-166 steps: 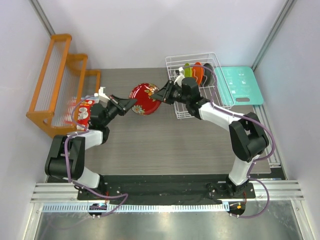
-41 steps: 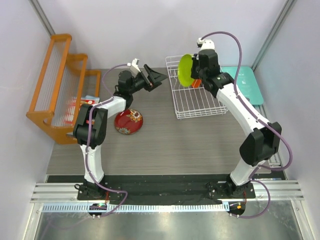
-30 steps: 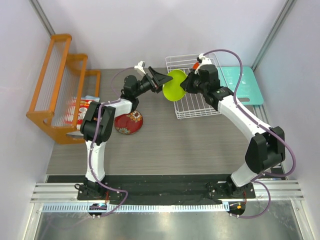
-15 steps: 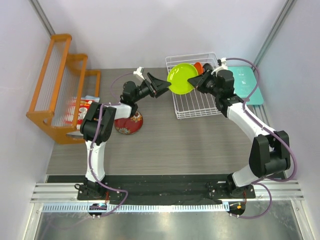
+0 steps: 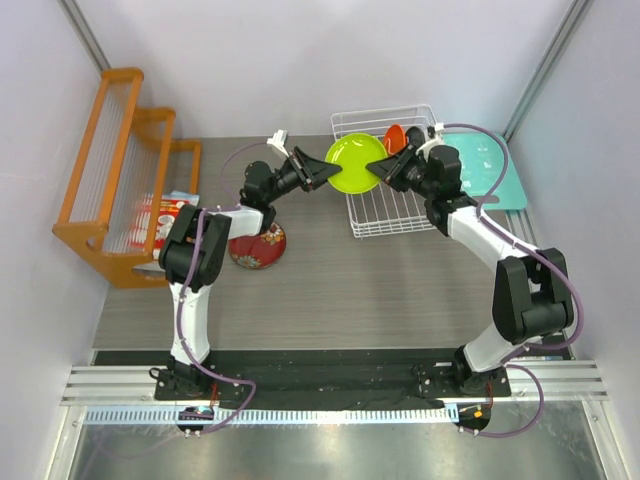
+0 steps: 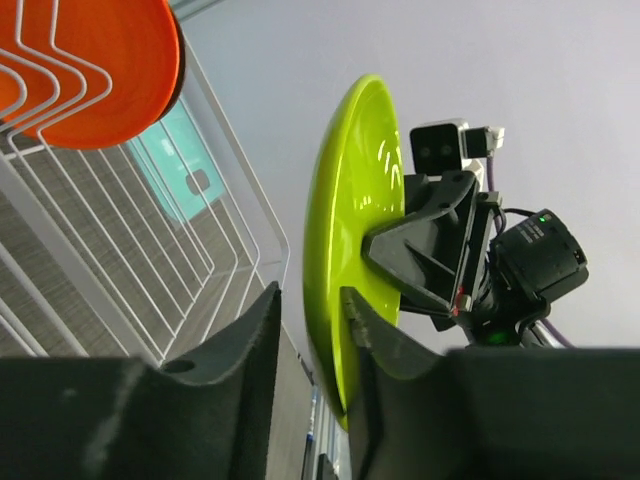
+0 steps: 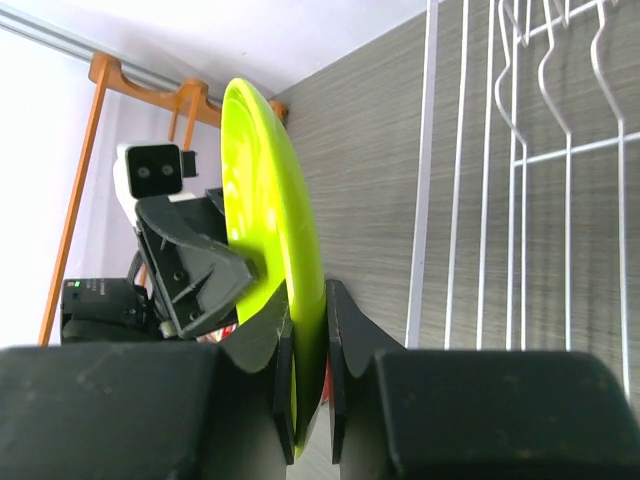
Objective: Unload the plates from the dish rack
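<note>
The lime-green plate (image 5: 355,163) hangs in the air over the left end of the white wire dish rack (image 5: 400,205). My right gripper (image 5: 385,170) is shut on its right rim; in the right wrist view both pads pinch the plate (image 7: 265,190). My left gripper (image 5: 322,172) straddles the opposite rim. In the left wrist view one finger (image 6: 355,320) touches the plate (image 6: 350,230), and a gap shows on the other side. The orange plate (image 5: 396,137) stands in the rack's far end. The red floral plate (image 5: 258,245) lies on the table.
An orange stepped wooden rack (image 5: 110,160) stands at the far left with a red-and-white packet (image 5: 160,220) at its foot. A teal board (image 5: 495,170) lies right of the dish rack. Grey walls close in on three sides.
The right gripper raised the green plate over the rack's left end. The left gripper followed and put its open jaws around the plate's left rim.
</note>
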